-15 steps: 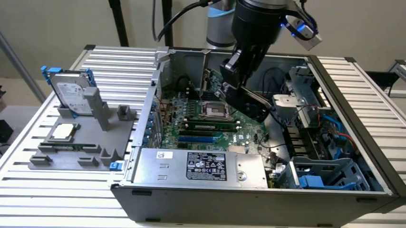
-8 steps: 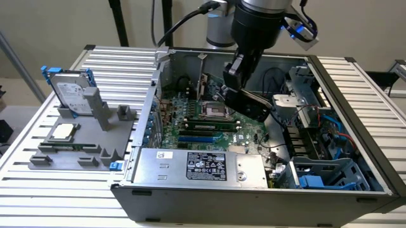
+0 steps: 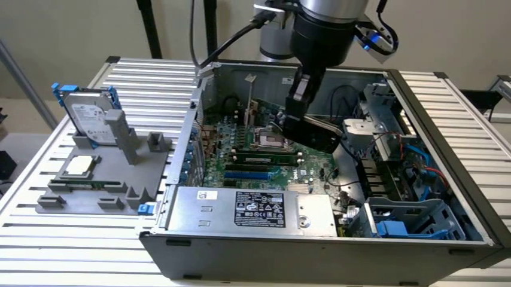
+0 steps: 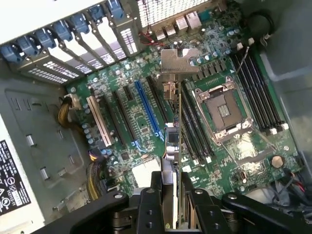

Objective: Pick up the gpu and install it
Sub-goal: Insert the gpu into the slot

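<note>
Fixture of grey plastic, bearing an upright hard drive and a square CPU chip, sits well to the exterior view's left of the pincer. Inside the open computer case, the pincer pinches the gpu, held edge-down below it over the motherboard. Nearer the camera than the pincer, to the exterior view's right, is a grey drive cage with blue latches.
</note>
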Available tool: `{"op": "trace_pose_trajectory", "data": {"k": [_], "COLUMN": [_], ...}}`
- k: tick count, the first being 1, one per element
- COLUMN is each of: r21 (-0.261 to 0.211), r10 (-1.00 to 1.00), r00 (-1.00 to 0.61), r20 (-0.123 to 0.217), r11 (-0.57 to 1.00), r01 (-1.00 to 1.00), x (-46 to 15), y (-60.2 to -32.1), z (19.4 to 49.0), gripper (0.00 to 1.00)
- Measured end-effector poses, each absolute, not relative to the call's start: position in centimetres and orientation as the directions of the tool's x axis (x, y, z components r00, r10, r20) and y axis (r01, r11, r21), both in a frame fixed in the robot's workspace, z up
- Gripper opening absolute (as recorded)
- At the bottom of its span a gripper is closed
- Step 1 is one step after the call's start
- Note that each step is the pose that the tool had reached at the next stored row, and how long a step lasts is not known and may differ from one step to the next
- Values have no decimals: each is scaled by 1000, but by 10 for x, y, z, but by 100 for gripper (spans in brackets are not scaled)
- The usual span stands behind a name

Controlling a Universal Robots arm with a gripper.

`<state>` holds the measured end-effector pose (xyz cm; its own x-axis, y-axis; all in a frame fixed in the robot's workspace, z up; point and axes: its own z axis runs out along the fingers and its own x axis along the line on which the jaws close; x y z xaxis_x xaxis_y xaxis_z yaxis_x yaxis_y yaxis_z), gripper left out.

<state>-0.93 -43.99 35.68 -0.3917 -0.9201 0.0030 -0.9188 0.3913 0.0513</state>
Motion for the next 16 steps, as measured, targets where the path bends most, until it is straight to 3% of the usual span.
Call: {"op": "trace_pose_trajectory", "data": {"k": [16], "r21": [50], "r10": [-993], "r00": [-122], "r20": [-3], "r11": [122], "r01": [-991], "x": [-10], "y": [-440], "z": [343], "gripper": [27]}}
